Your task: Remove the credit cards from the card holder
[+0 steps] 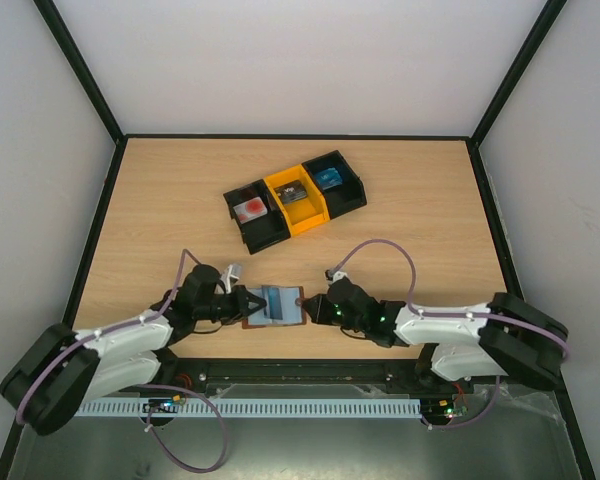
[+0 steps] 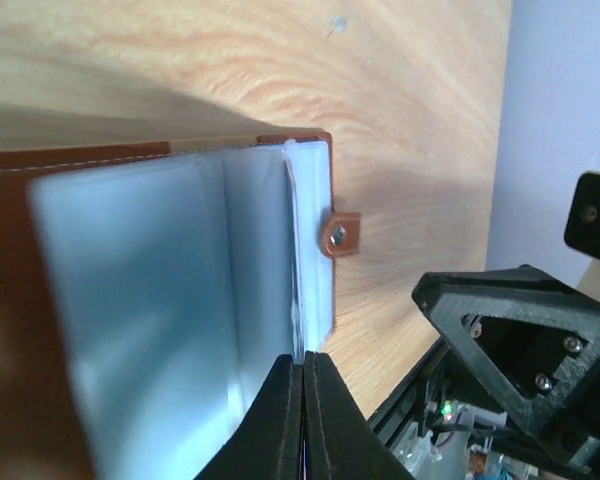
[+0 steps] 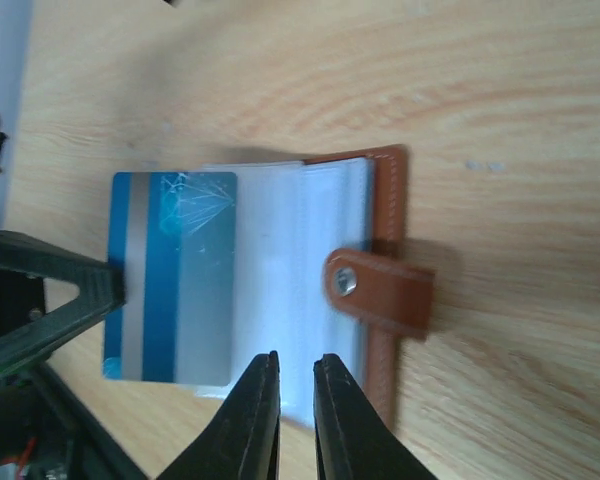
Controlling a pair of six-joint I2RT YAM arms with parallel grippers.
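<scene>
Black right claw (image 3: 297, 400) stands a crack apart, empty, over the clear sleeves' near edge. The left claw (image 2: 303, 420) is closed at the opposite side of the card holder (image 3: 388, 230), spread on the worktop (image 3: 500, 120). Just beside lies the blue card (image 3: 175, 275), likely thin, stiff and slick; pinch its long edge.

A small brown leather book-style card holder (image 3: 388, 200) lies open on the pale wooden table (image 3: 500, 110), its strap tab (image 3: 385, 292) with a metal snap at 3 o'clock. Pale clear sleeves (image 3: 280, 220) fill the middle. A flat blue card with a grey stripe (image 3: 170, 270) sits at 9 o'clock. The right tool (image 3: 297, 362) enters at 6 o'clock, its black fingers slightly parted over the sleeves' lower edge. The left tool's dark wedge-shaped finger (image 3: 80, 285) touches the card's 9 o'clock edge.
</scene>
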